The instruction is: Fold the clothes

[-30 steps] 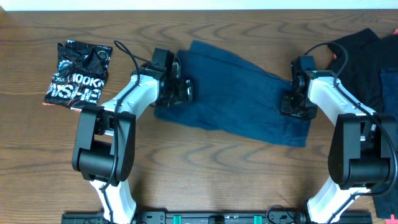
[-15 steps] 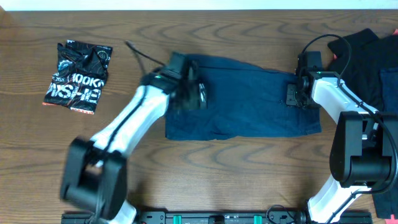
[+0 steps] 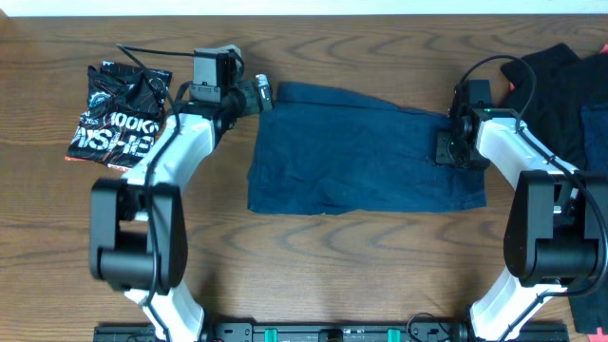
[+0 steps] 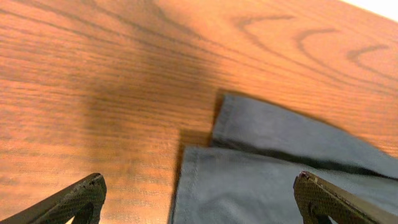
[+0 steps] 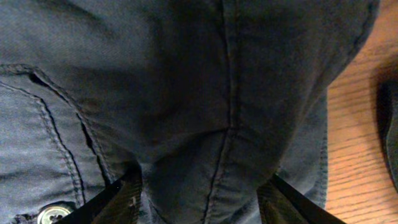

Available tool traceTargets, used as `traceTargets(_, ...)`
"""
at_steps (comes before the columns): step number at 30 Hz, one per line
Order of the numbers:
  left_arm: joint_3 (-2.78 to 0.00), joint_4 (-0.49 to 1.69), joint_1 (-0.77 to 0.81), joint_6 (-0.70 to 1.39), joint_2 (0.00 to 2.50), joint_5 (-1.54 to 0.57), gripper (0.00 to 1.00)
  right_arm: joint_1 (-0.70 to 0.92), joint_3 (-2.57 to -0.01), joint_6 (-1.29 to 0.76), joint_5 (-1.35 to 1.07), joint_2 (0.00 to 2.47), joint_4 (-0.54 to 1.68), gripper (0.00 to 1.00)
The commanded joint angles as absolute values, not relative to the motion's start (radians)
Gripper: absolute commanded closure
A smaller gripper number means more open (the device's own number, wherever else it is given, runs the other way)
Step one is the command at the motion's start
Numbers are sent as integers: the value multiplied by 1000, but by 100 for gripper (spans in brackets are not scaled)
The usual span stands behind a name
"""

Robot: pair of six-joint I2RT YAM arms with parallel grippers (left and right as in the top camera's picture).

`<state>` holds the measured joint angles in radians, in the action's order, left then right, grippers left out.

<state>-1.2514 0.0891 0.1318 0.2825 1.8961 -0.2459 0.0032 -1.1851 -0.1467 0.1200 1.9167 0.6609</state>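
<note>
A dark blue denim garment lies folded lengthwise in the middle of the wooden table. My left gripper is open and empty, just off the garment's far left corner. In the left wrist view its fingertips spread wide above the garment's layered hem and the bare wood. My right gripper is at the garment's right end. In the right wrist view its fingers stand part open around a raised hump of denim with a seam, next to a pocket and a button.
A black printed plastic bag lies at the far left. A pile of dark clothes with a blue piece lies at the right edge, close to the right arm. Bare wood runs along the front.
The garment went from slanted to folded and straight. My left gripper let go of it and drew back to the far left corner. The right gripper has stayed put for the last half second.
</note>
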Motion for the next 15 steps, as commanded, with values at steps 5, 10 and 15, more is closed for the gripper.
traceTargets(5,-1250,-17,139,244,2006,-367,2,12,-1177,-142,93,1923,699,42)
traceTargets(10,-1250,-17,152,248,2080,-379,10,13,-1177,-145,93,1923,707,42)
traceTargets(15,-1250,-23,179,247,2100,-383,37,12,-1177,-145,93,1923,714,43)
